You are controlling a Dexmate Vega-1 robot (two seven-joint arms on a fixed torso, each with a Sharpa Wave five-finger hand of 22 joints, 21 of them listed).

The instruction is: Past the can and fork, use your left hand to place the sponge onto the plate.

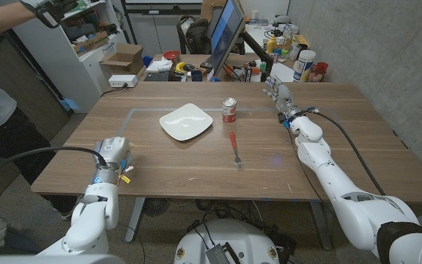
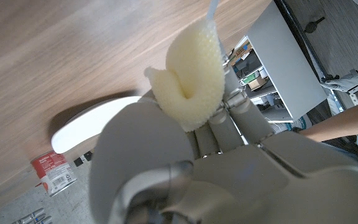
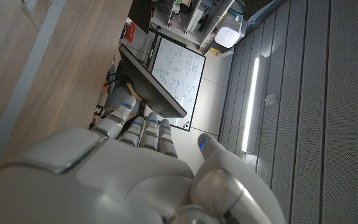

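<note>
Left hand (image 1: 113, 156) sits near the desk's (image 1: 313, 165) near-left corner, fingers wrapped around the pale yellow sponge (image 2: 190, 81); the left wrist view shows the sponge folded and squeezed in the grip, held just above the wood. The head view gives only a small yellow patch at that hand, so the grip is read from the wrist camera. White plate (image 1: 186, 121) lies at about 1 o'clock from the left hand, well apart from it, bare on top. Red can (image 1: 229, 110) stands upright just beside the plate, at the plate's 3 o'clock. Red-handled fork (image 1: 234, 149) lies toward the near edge from the can, at roughly 5 o'clock of the plate. Right hand (image 1: 280, 99) is parked at the far right of the desk, holding nothing; its wrist view shows the fingers extended side by side. Judged step: sponge secured, carry to the plate not yet begun. Next move calls for a lift clear of the wood, a reach forward and inward toward 1 o'clock, stopping over the plate's centre, then release; can and fork lie beyond the plate's right side, so the direct path should stay clear of both
</note>
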